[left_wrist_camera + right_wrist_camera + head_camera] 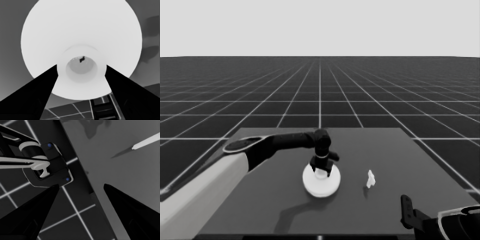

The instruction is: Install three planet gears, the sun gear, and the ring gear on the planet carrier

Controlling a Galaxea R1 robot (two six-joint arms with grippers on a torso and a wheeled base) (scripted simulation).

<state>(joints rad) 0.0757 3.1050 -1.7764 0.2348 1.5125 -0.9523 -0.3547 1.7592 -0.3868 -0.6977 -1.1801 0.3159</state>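
Left gripper (320,169) is hanging over the middle of the table (260,210), its fingers (35,97) straddling the raised hub of the larger round part (321,183) (whether they are pressing it cannot be told). Right gripper (81,188) is waiting at the near right corner, fingers apart. Thin white piece (371,179) is standing well right of the round part.

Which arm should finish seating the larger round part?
Left. The left gripper is already directly over the larger round part, fingers either side of its raised hub. The right gripper is parked at the table's near right corner.
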